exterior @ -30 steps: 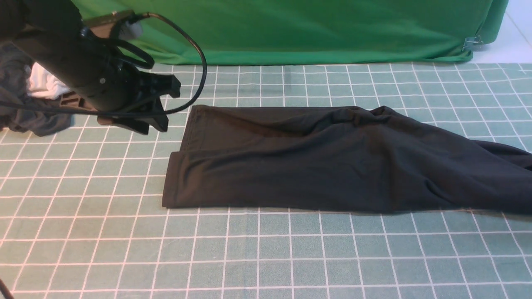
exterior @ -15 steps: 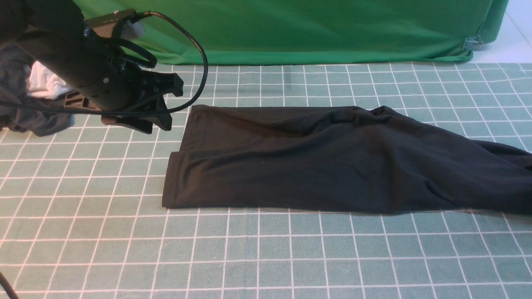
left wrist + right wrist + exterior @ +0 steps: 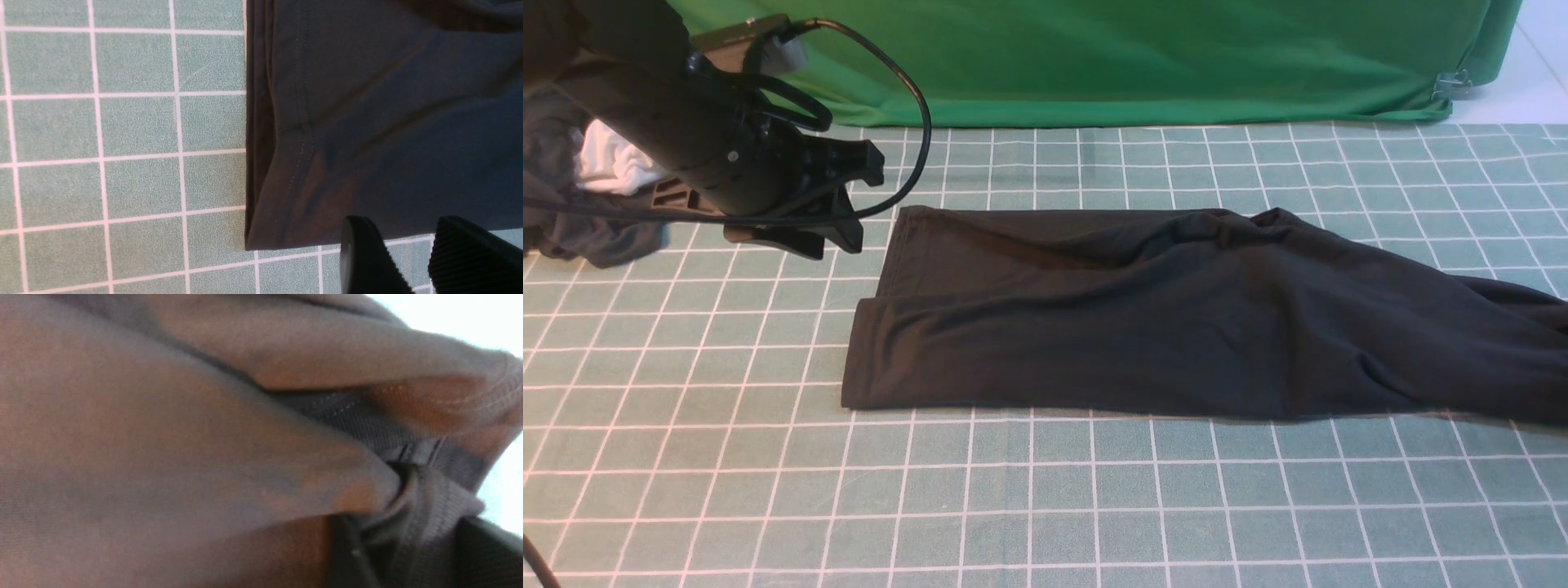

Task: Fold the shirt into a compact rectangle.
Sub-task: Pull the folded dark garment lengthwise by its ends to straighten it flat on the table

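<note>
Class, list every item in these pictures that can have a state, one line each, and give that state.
shirt: folded into a long band, lying on the mat, rumpled toward its right end.
left claw: open, nothing between its fingers, near the shirt's far left corner.
right claw: pressed into shirt fabric; open or shut cannot be told.
dark garment: bunched with a white cloth, far left.

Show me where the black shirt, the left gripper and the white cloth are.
shirt (image 3: 1143, 327), front view, middle of its folded body.
left gripper (image 3: 862, 204), front view, midway between its fingertips.
white cloth (image 3: 609, 167), front view, its exposed white patch.
</note>
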Robot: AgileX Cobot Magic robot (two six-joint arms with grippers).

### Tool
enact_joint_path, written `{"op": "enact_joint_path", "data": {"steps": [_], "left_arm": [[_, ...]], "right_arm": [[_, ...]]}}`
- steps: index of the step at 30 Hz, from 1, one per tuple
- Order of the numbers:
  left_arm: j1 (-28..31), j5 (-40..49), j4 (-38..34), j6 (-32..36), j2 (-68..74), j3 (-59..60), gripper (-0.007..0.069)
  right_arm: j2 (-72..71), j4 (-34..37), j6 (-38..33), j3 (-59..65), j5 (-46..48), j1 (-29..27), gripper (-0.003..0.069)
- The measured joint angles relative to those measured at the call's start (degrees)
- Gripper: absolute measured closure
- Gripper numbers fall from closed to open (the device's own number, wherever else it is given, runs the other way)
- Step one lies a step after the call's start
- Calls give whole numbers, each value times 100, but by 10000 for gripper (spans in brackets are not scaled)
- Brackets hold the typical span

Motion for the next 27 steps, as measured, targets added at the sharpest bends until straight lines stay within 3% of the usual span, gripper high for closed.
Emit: {"op": "enact_joint_path", "data": {"steps": [3, 5, 18, 22, 25, 27], "left_arm": [[0, -69, -4, 0, 19, 0, 410], [0, -68, -4, 0, 19, 0, 410], [0, -132, -96, 0, 23, 0, 410], [0, -149, -140, 0, 23, 0, 410], [0, -149, -158, 0, 23, 0, 410], [0, -149, -158, 0, 23, 0, 409]], "right_arm": [[0, 1, -122, 0, 0, 0, 576], [0, -6, -167, -25, 6, 0, 612], [-423, -395, -186, -449, -9, 0, 620], [-204, -472, -146, -348, -372, 0, 585], [59, -616, -62, -338, -442, 0, 463], [191, -724, 184, -338, -458, 0, 320]]}}
